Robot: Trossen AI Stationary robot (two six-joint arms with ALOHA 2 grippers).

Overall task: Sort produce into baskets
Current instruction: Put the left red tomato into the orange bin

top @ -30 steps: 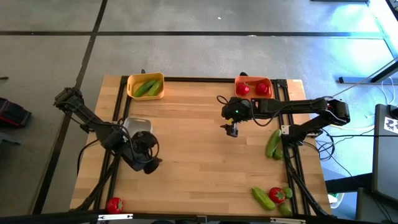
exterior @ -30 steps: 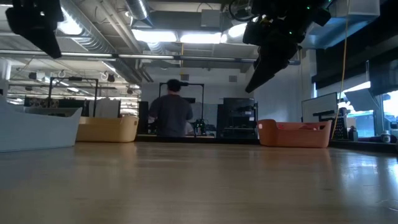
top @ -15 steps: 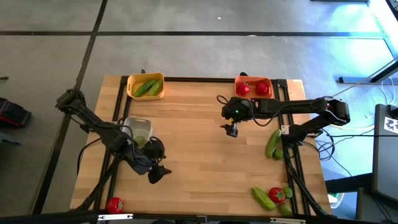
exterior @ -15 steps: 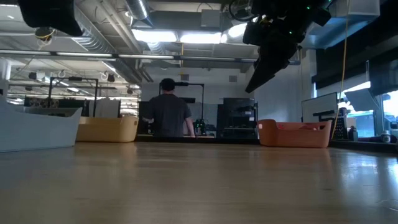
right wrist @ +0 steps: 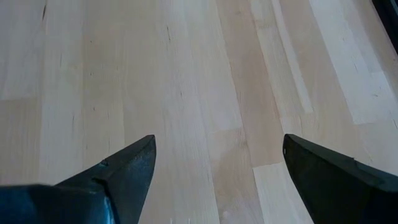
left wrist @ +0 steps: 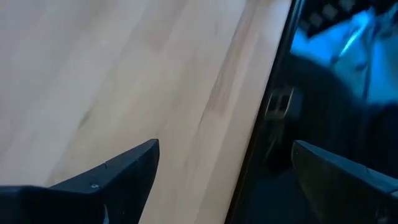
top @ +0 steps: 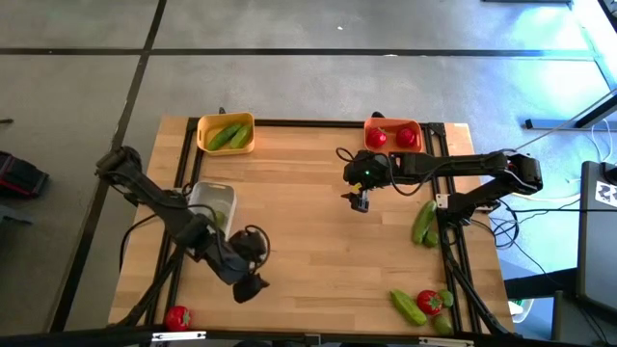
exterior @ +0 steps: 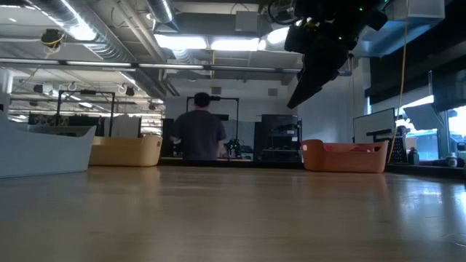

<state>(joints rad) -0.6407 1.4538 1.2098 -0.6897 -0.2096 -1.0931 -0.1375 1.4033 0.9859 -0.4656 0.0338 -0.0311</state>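
Left gripper: fingers spread wide, nothing held, above bare wooden table. Round red toy tomato nearby toward the table corner; whitish translucent plastic tray behind it. Right gripper: spread wide, empty, orange plastic bin just beyond.

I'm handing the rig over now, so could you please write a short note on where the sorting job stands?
Left claw: open, empty, over the table's near left.
Right claw: open, empty, mid-table in front of the orange basket.
Done: two cucumbers in the yellow basket, two tomatoes in the orange one, something green in the white tray.
Left: a tomato at the near left corner, cucumbers at the right edge, mixed pile near right.
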